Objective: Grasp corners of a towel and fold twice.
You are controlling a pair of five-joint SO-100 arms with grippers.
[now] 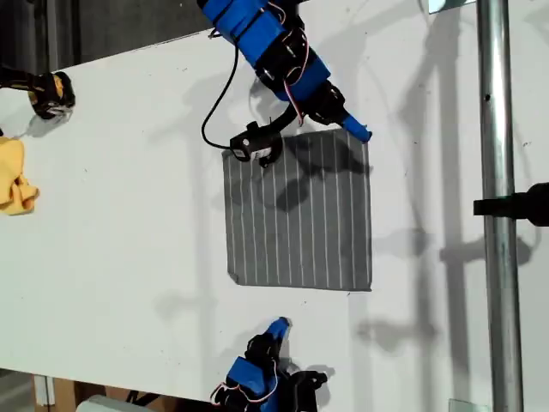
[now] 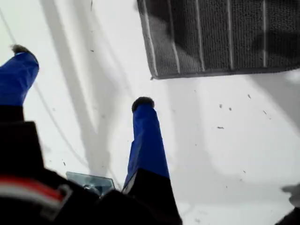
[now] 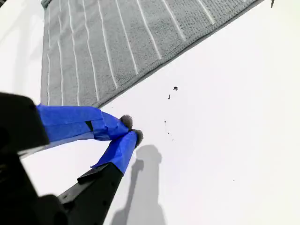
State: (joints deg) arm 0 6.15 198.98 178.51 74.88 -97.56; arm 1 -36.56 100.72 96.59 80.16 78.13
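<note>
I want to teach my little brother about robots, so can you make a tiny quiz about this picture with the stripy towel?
1. True or false: the towel lies spread flat on the white table.
2. Which gripper has its jaws wide apart? A) my first gripper B) my second gripper C) both
3. Fill in: the small crumpled cloth at the exterior view's left edge is coloured ____.

Key: 1 true. 2 A; the second gripper's tips touch each other. 3 yellow.
</note>
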